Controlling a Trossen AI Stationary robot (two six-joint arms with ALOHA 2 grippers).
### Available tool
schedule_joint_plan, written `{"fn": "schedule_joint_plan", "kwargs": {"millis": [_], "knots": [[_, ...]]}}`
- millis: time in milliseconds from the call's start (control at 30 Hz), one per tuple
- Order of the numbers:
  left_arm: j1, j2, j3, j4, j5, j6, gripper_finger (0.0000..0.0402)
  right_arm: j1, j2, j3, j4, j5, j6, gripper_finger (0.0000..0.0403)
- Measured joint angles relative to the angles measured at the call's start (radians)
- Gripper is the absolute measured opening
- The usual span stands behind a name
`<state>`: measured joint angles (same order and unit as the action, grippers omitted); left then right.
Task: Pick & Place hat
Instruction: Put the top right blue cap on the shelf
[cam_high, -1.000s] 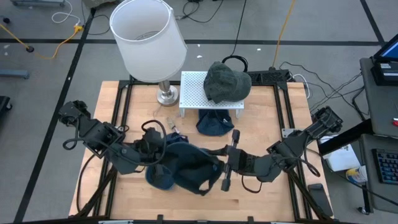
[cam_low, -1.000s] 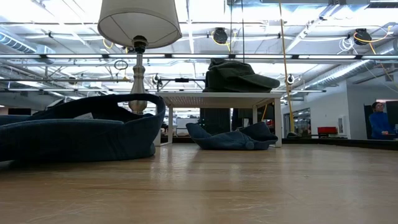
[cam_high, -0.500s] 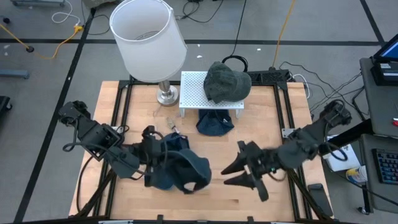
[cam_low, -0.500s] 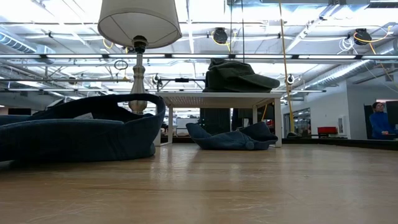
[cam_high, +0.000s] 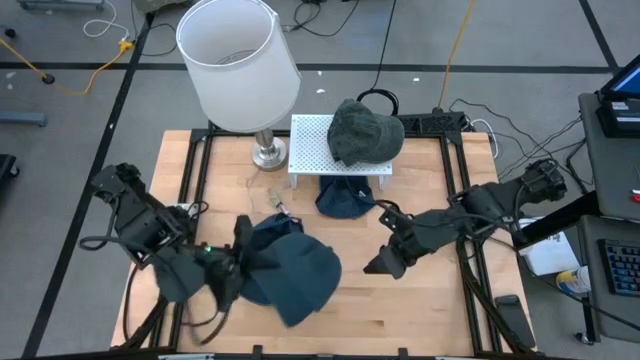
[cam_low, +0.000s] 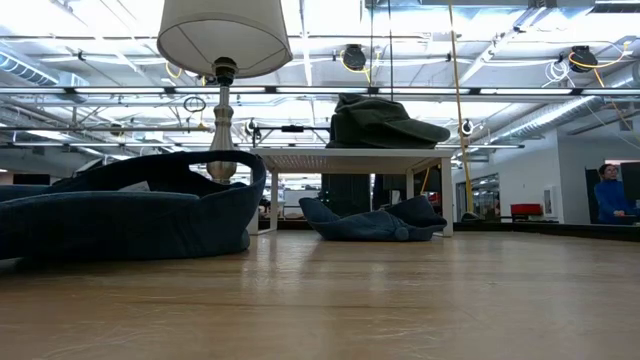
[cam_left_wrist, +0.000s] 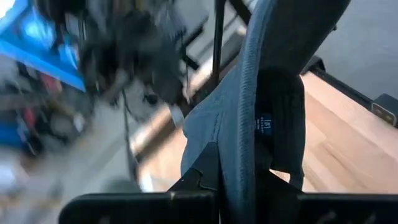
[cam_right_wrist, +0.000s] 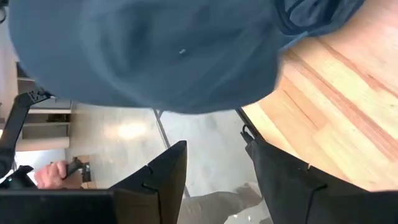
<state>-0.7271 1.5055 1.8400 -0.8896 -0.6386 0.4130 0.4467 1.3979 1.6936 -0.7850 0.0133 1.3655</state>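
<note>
Wooden tabletop (cam_high: 400, 310) fills the middle of the high view, and we're looking straight down on a busy scene. At upper left of the table stands a lamp (cam_high: 240, 65) with a big white shade, and just beside it, upper centre, a white perforated shelf (cam_high: 310, 140) carries a grey-green cap (cam_high: 365, 130). Below that shelf another dark blue hat (cam_high: 345, 198) lies crumpled on the wood.

Now the action: lower left of centre, the left gripper (cam_high: 236, 268) has its jaws clamped on the edge of the blue hat (cam_high: 295, 275), and we see that hat hanging from the grip over the table. In the left wrist view the hat's thick rim (cam_left_wrist: 249, 124) runs right between the dark fingers (cam_left_wrist: 199, 180).

Over to the right of centre, the right gripper (cam_high: 385, 262) sits apart from the hat with its jaws spread and nothing between them; its wrist view shows the two fingers (cam_right_wrist: 165, 171) wide apart, blue fabric above them.

Across the low view we see a person (cam_low: 606, 195) in blue at far right.
</note>
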Motion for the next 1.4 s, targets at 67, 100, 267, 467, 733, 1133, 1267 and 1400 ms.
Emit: {"fn": "schedule_joint_plan", "kwargs": {"millis": [67,100,267,467,733,1133,1267,1400], "knots": [[-0.012,0.000,0.000,0.068,0.002,0.106,0.0005,-0.023,0.000,0.000,-0.007,-0.019,-0.003,0.0178],[-0.017,0.000,0.000,0.107,0.001,0.157,0.0005,-0.036,0.000,0.000,0.000,-0.036,-0.011,0.0178],[-0.045,0.000,0.000,0.264,-0.019,0.368,0.0005,-0.094,0.001,0.000,0.072,-0.119,-0.034,0.0178],[-0.060,0.000,0.000,0.304,-0.126,0.477,0.0005,-0.128,0.002,0.000,0.161,-0.118,-0.015,0.0178],[-0.060,0.000,0.000,0.311,-0.124,0.492,0.0005,-0.134,0.011,0.000,0.247,-0.117,-0.008,0.0179],[-0.060,0.000,0.000,0.316,-0.122,0.498,0.0005,-0.145,0.018,0.001,0.526,-0.153,-0.109,0.0138],[-0.060,0.000,0.000,0.314,-0.133,0.499,0.0006,-0.145,0.018,0.001,0.523,-0.149,-0.134,0.0056],[-0.060,0.000,0.000,0.312,-0.144,0.491,0.0005,-0.137,0.018,0.001,0.526,-0.148,-0.164,0.0012]]}}
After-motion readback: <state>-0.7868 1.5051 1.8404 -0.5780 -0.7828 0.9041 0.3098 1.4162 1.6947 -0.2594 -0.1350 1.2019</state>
